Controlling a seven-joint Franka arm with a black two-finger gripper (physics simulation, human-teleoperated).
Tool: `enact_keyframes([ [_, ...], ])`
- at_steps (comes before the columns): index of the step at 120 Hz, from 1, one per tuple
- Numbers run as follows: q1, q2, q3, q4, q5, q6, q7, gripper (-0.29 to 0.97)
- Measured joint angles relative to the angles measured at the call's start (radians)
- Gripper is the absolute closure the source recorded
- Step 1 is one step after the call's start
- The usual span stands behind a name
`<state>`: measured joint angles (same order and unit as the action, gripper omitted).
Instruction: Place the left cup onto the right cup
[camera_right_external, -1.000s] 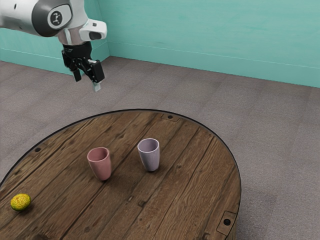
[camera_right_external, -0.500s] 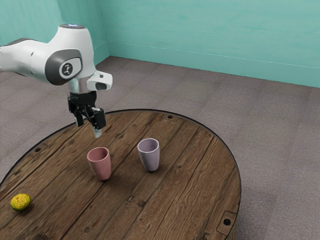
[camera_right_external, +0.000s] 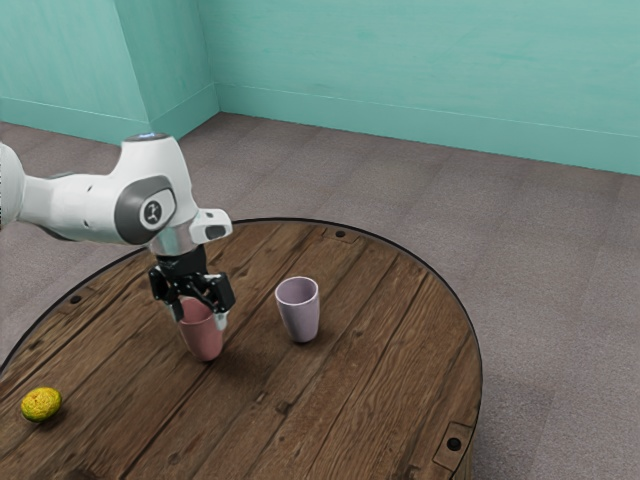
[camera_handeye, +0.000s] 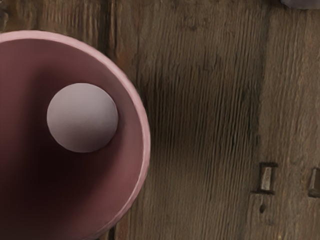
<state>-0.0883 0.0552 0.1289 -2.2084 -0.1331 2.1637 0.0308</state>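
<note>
The gripper (camera_right_external: 197, 312) hung low over the pink cup (camera_right_external: 203, 340), its fingers spread wide on either side of the cup's upper part, with no firm grip to be seen. That cup stood upright on the round wooden table (camera_right_external: 380, 380), toward the exterior view's left. The lilac cup (camera_right_external: 298, 308) stood upright near it on the exterior view's right, with a clear strip of planks between the two. Bare wood ran from both cups out to the table's dark rim, most widely toward the exterior view's right and near side. A small yellow-green fruit (camera_right_external: 41, 404) lay well apart from the cups, close to the near-left edge. The white arm (camera_right_external: 100, 205) came in from the exterior view's left, above the table's rim. From the wrist, the pink cup (camera_handeye: 30, 190) gaped open just under the hand, its pale round bottom visible, with weathered boards (camera_handeye: 210, 125) and a small metal staple (camera_handeye: 265, 178) beside it. Grey carpet (camera_right_external: 540, 230) surrounded the table, and teal walls (camera_right_external: 420, 60) closed the room behind.
</note>
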Motion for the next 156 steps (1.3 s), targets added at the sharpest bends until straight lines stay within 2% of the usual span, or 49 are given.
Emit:
enact_keyframes([
  [22, -0.047, 0.06, 0.0, 0.054, -0.011, 0.051, -0.027, 0.0],
  [47, -0.021, 0.13, 0.001, 0.057, -0.014, 0.103, -0.047, 0.0],
  [51, -0.016, 0.134, 0.003, 0.057, -0.013, 0.11, -0.05, 0.05],
  [70, -0.009, 0.126, 0.023, 0.057, -0.003, 0.124, -0.069, 0.46],
  [86, -0.01, 0.119, 0.026, 0.056, 0.02, 0.128, -0.083, 0.64],
  [109, -0.009, 0.114, 0.026, 0.056, 0.033, 0.13, -0.1, 0.74],
  [143, -0.014, 0.075, 0.026, 0.058, 0.039, 0.111, -0.121, 0.76],
  [156, -0.032, 0.051, 0.022, 0.152, 0.041, 0.041, -0.135, 0.77],
])
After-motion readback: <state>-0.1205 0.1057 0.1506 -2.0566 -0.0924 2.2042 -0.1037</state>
